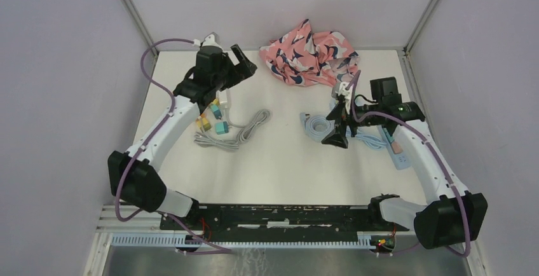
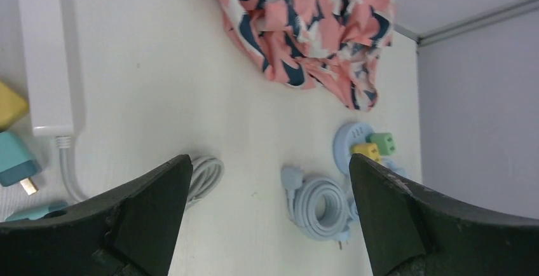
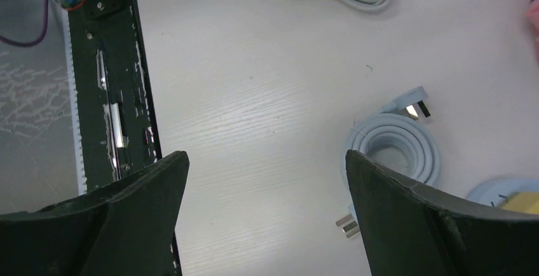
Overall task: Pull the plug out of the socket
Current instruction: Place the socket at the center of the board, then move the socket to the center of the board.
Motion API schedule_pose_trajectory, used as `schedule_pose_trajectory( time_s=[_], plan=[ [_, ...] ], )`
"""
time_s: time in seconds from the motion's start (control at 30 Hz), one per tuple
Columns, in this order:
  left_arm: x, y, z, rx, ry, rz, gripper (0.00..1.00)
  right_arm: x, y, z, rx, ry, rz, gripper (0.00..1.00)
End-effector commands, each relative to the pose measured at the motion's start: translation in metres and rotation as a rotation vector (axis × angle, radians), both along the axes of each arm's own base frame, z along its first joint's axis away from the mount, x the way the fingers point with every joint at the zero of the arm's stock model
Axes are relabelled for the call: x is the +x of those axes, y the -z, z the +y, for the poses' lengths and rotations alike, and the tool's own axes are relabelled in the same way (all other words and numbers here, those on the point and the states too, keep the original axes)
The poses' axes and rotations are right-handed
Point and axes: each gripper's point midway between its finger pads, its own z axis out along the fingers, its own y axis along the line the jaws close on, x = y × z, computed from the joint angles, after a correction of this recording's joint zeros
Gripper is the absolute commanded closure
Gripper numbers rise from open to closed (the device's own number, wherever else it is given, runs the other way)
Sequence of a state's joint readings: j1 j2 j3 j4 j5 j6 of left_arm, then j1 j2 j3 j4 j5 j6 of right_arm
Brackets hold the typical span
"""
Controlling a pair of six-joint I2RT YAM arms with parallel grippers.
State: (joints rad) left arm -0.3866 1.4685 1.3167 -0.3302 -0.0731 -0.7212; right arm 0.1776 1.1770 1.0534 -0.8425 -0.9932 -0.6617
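A round pale-blue socket carries a yellow plug and a green plug. Its edge and the yellow plug also show at the right wrist view's lower right. A white power strip lies on the left, with a loose yellow plug and a loose teal plug beside it. My left gripper is open and empty above the table's back left, with its fingers wide apart. My right gripper is open and empty over the blue cable coil.
A pink patterned cloth lies at the back centre. A grey cable bundle lies left of centre. A blue power strip lies under the right arm. A black rail runs along the near edge.
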Motion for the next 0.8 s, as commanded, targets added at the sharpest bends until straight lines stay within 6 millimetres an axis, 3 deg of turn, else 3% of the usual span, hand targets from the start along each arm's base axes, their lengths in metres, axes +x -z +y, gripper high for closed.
schedule_pose_trajectory(
  time_s=[0.0, 0.1, 0.27, 0.4, 0.6, 0.77],
  plan=[
    [-0.03, -0.077, -0.024, 0.0, 0.283, -0.216, 0.01, 0.02, -0.052, 0.0, 0.11, 0.124, 0.019, 0.0],
    [-0.055, -0.082, -0.037, 0.057, 0.483, -0.302, 0.01, 0.026, -0.073, 0.007, 0.161, 0.125, 0.072, 0.0],
    [-0.08, -0.071, -0.035, 0.126, 0.593, -0.395, 0.01, 0.039, -0.1, 0.01, 0.174, 0.114, 0.076, 0.0],
    [-0.095, -0.063, -0.027, 0.184, 0.614, -0.48, 0.01, 0.051, -0.096, 0.003, 0.192, 0.16, 0.088, 0.01],
    [-0.103, -0.058, -0.009, 0.264, 0.56, -0.557, 0.01, 0.088, -0.1, -0.028, 0.484, 0.311, 0.293, 0.01],
    [-0.098, -0.052, -0.007, 0.286, 0.545, -0.546, 0.01, 0.086, -0.075, -0.034, 0.416, 0.34, 0.253, 0.01]
  ],
)
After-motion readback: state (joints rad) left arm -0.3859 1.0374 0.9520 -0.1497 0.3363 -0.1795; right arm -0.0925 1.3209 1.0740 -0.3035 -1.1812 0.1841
